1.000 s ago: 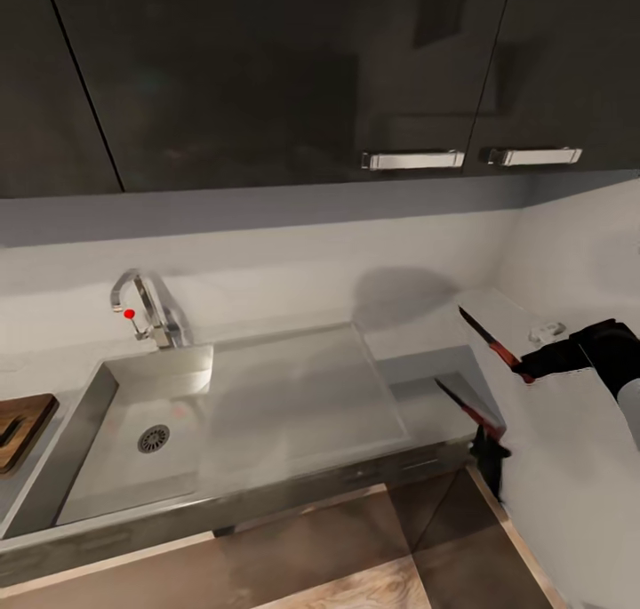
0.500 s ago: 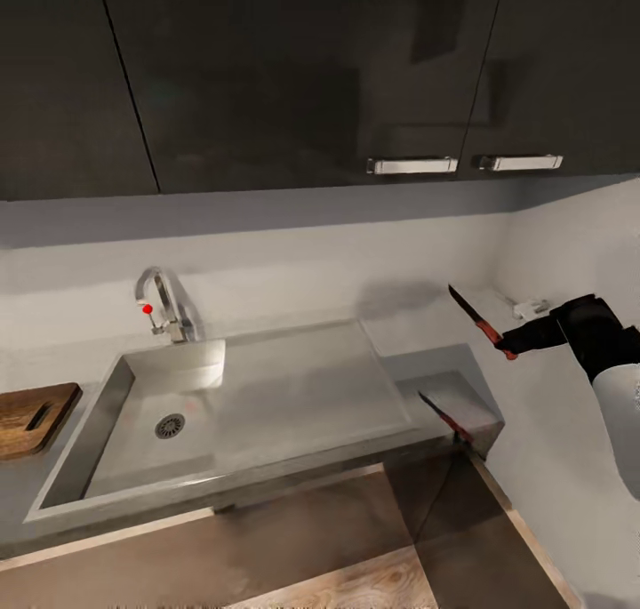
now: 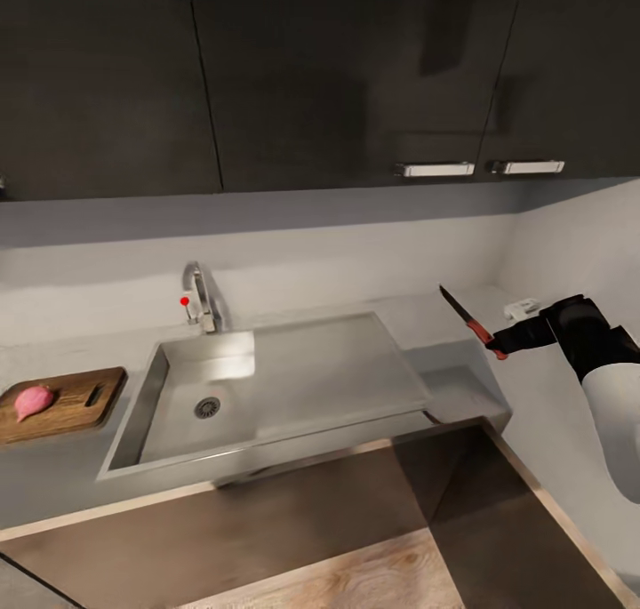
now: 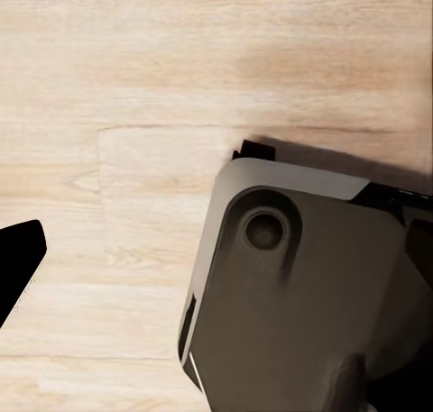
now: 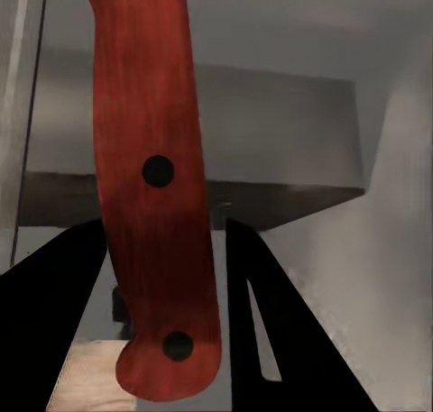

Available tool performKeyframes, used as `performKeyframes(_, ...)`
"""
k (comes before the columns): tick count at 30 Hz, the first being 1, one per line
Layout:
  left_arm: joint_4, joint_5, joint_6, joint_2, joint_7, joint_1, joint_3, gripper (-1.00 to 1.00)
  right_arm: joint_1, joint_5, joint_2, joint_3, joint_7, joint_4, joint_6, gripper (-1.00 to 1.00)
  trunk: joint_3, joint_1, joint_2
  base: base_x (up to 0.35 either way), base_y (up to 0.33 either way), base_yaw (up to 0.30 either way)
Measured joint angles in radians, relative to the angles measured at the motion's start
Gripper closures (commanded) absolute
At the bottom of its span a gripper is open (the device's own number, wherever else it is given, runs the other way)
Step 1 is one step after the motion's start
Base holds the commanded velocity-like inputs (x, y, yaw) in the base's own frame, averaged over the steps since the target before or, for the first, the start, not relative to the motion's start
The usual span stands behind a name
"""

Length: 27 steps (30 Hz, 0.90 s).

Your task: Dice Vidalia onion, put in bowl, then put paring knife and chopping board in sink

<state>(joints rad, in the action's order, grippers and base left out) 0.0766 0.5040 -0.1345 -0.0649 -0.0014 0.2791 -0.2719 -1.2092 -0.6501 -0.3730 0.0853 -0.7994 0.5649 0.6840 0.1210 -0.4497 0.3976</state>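
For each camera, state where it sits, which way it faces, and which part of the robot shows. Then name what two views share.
Head view: on the robot's head, looking forward and down at the sink, chopping board with the Vidalia onion; right gripper shows.
Left wrist view: near the left gripper, facing the wooden floor; part of the robot's dark body shows.
Right wrist view: along the right fingers, facing the countertop edge.
Shared: the paring knife, red handle close up.

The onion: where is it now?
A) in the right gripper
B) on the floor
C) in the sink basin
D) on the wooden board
D: in the head view the pink onion lies on the wooden board, left of the sink; the right gripper holds the knife instead.
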Motion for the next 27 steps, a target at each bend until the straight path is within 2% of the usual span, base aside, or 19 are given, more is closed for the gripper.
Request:
performKeyframes(11, 0.0, 0.0, 0.0, 0.0, 0.0, 0.0, 0.0, -1.0, 0.0, 0.002, 0.003, 0.0, -0.002, -0.008, -0.006, 1.0, -0.001, 0.0, 0.0, -0.187, 0.261, 0.0)
performKeyframes(14, 0.0, 0.0, 0.0, 0.0, 0.0, 0.0, 0.0, -1.0, 0.0, 0.001, 0.028, 0.0, -0.001, -0.008, -0.004, 1.0, -0.001, 0.0, 0.0, -0.187, 0.26, 0.0)
performKeyframes(16, 0.0, 0.0, 0.0, 0.0, 0.0, 0.0, 0.0, -1.0, 0.0, 0.001, 0.034, 0.0, -0.001, -0.008, -0.004, 1.0, -0.001, 0.0, 0.0, -0.187, 0.26, 0.0)
performKeyframes(21, 0.0, 0.0, 0.0, 0.0, 0.0, 0.0, 0.0, -1.0, 0.0, 0.001, 0.038, 0.0, 0.002, -0.008, -0.005, 1.0, -0.001, 0.0, 0.0, -0.187, 0.26, 0.02)
performKeyframes(27, 0.0, 0.0, 0.0, 0.0, 0.0, 0.0, 0.0, -1.0, 0.0, 0.0, 0.039, 0.0, 0.004, -0.009, -0.006, 1.0, 0.001, 0.0, 0.0, -0.187, 0.26, 0.139)
